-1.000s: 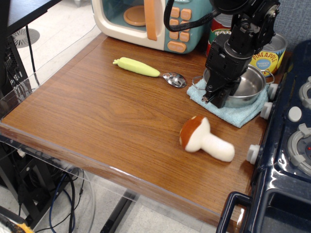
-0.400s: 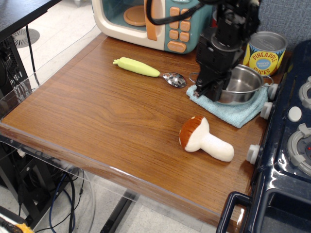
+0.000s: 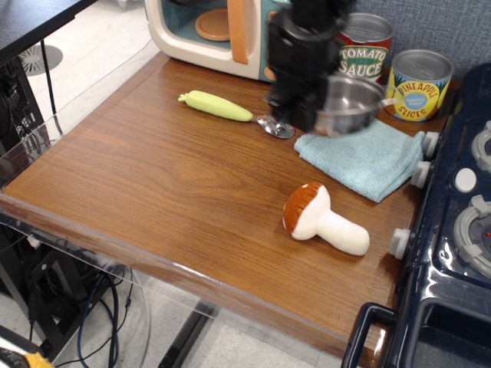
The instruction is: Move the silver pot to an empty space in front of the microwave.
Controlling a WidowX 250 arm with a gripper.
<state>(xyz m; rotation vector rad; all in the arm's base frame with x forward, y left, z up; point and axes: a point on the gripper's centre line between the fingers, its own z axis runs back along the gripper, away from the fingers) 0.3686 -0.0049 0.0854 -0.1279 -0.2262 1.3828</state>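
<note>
Stainless-steel silver pot [image 3: 350,106] hangs in the air off the right side of the tool [image 3: 301,113], clear of the counter [image 3: 153,192], w/ the black tool clenched on its left rim; exact finger contact is blurred. Pot is a bit motion-blurred, roughly level, mouth up, tipped slightly toward the camera so the inside wall shows. It's round, so no real long axis except the line through its two wire handles: one thin loop sticks out to the right toward the pineapple can [image 3: 418,84], the other is hidden behind the tool, so that line runs approx left-right. Below and right of the tool, the light blue cloth [image 3: 360,159] lies flat on the counter, nothing on it; the pot sits above its upper left corner. Just left of the tool and slightly lower, a spoon w/ a green handle [image 3: 230,110] lies on the wood, its metal bowl almost under the tool. Behind the tool, the microwave [image 3: 222,31] stands at the counter's back edge, orange door handle facing front. Behind and right: tomato sauce can [image 3: 367,55], then the pineapple can beside it. In front of the tool, nearer the camera, a plush mushroom [image 3: 318,218] lies on its side, brown cap left, white stem right. Far right: dark blue stove [image 3: 453,230].
</note>
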